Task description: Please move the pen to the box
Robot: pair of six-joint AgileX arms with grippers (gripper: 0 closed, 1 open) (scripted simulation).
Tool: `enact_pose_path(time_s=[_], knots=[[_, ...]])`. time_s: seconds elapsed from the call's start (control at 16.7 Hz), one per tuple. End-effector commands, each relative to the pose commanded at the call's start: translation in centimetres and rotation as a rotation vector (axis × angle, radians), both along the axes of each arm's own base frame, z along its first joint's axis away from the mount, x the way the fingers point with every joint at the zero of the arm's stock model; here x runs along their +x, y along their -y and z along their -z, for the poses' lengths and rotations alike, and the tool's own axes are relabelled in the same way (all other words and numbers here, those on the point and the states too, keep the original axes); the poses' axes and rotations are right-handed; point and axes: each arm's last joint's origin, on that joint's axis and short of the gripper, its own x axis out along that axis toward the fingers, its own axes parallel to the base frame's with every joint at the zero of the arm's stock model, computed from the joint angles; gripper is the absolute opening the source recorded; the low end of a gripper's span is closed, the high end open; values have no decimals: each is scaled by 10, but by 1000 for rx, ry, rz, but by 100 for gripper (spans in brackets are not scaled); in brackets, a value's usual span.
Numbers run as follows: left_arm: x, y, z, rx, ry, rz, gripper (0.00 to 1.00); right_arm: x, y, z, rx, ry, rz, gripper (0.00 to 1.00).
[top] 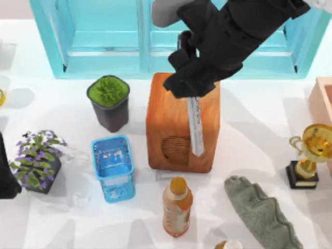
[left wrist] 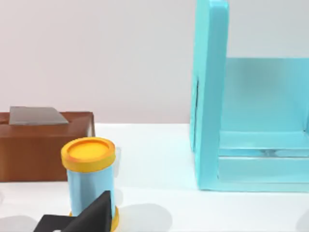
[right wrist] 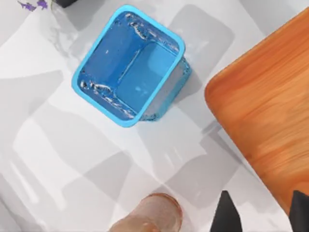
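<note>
The pen (top: 195, 127), a grey-white barrel with dark print, hangs over the wood-grain block (top: 179, 124), and its cap end is hidden under my right gripper (top: 193, 85). That gripper reaches in from the upper right and is shut on the pen. In the right wrist view its two dark fingertips (right wrist: 224, 212) show at the picture's edge, and the pen is out of frame there. The box (top: 322, 98), peach-pink, is partly visible at the table's right edge, well to the right of the gripper. My left arm (top: 5, 176) is parked at the far left edge.
A blue crate (top: 112, 167) and a bottle (top: 177, 206) stand near the block. Two potted plants (top: 109, 101) (top: 36, 161) are on the left. A gold trophy (top: 310, 155) and a grey slab (top: 262, 215) lie on the right. A turquoise cabinet (top: 171, 36) runs along the back.
</note>
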Motion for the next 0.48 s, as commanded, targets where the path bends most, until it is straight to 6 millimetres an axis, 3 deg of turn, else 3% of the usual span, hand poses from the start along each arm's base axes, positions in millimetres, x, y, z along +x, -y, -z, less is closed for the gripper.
enact_pose_path(time_s=[0.24,0.36,0.48], knots=[[0,0,0,0,0,0,100,1,3,2,-7,-11,8,0],[0,0,0,0,0,0,100,7,24,8,-25,-37,57,0],[0,0,0,0,0,0,100,14,59,8,-26,-32,141,0]])
